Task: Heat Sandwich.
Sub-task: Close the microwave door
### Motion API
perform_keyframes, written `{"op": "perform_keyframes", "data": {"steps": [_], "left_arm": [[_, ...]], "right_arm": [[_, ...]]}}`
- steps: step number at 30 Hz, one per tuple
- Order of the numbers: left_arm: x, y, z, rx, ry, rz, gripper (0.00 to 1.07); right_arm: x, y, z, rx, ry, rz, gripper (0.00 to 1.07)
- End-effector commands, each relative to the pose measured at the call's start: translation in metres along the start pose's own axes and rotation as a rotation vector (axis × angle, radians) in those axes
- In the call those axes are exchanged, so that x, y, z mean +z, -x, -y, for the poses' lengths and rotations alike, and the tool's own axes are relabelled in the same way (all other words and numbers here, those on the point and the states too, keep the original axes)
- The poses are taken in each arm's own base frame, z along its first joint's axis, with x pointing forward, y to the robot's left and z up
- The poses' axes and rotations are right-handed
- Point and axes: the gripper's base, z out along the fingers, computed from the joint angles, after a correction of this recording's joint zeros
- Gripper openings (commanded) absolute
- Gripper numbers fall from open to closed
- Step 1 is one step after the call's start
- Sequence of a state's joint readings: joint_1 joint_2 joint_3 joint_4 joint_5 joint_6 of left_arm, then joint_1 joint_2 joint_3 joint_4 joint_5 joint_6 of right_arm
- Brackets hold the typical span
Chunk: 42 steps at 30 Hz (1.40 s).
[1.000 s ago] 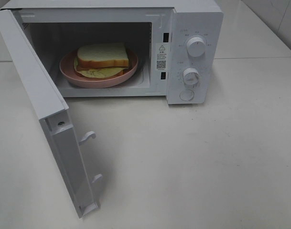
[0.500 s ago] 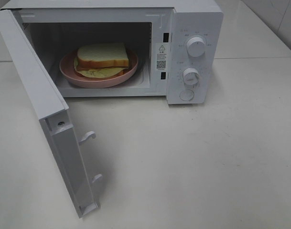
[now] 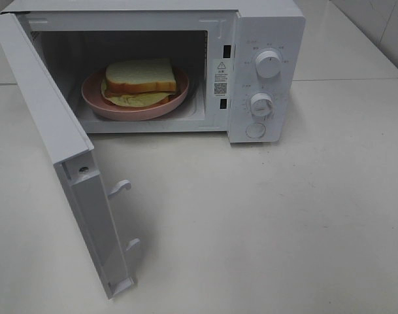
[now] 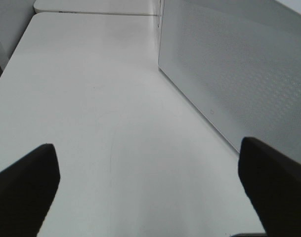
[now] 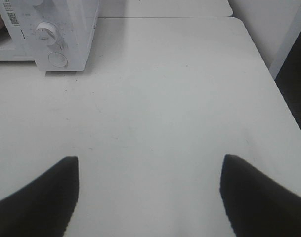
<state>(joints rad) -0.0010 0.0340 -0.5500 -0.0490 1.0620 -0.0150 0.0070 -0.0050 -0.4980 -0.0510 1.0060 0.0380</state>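
Note:
The sandwich [image 3: 140,81], white bread with a brown crust and a pale green filling, lies on a round pink plate [image 3: 176,103] inside the white microwave [image 3: 264,23]. The microwave door [image 3: 61,150] stands swung wide open toward the front left. Neither arm shows in the high view. In the left wrist view my left gripper [image 4: 148,190] is open above bare table, with the door's outer face [image 4: 239,74] close beside it. My right gripper [image 5: 150,197] is open and empty over the table, well away from the microwave's knob panel [image 5: 54,42].
Two dials [image 3: 268,64] and a round button [image 3: 255,130] sit on the microwave's right panel. The white table [image 3: 283,222] stretches in front and to the right. Its right edge [image 5: 276,81] drops off near the right gripper.

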Motion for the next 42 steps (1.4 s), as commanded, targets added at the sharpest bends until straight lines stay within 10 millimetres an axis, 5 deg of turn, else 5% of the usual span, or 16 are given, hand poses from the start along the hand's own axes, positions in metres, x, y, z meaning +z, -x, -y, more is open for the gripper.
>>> {"op": "perform_keyframes", "data": {"steps": [1, 6, 8, 9, 13, 15, 31, 42], "left_arm": [[0.001, 0.012, 0.001, -0.014, -0.009, 0.021, 0.87], [0.017, 0.023, 0.001, -0.02, -0.006, -0.033, 0.66], [0.024, 0.027, 0.001, -0.021, -0.005, -0.05, 0.53], [0.03, 0.03, 0.0, -0.022, -0.003, -0.07, 0.38], [0.044, 0.037, 0.0, -0.023, 0.002, -0.101, 0.2], [0.051, 0.041, -0.001, -0.024, 0.005, -0.111, 0.01], [0.102, 0.068, -0.004, -0.007, 0.025, -0.001, 0.0], [0.136, 0.033, -0.008, -0.006, 0.032, 0.236, 0.0]], "right_arm": [[-0.003, -0.002, 0.0, 0.001, -0.001, 0.035, 0.76], [-0.003, -0.002, 0.0, 0.001, -0.001, 0.035, 0.76], [-0.003, -0.002, 0.0, 0.001, -0.001, 0.035, 0.76], [-0.003, -0.002, 0.0, 0.001, -0.001, 0.035, 0.76], [-0.003, -0.002, 0.0, 0.001, -0.001, 0.035, 0.76], [-0.003, -0.002, 0.0, 0.001, -0.001, 0.035, 0.76], [-0.003, -0.002, 0.0, 0.001, -0.001, 0.035, 0.76], [-0.003, -0.002, 0.0, 0.001, -0.001, 0.035, 0.76]]}}
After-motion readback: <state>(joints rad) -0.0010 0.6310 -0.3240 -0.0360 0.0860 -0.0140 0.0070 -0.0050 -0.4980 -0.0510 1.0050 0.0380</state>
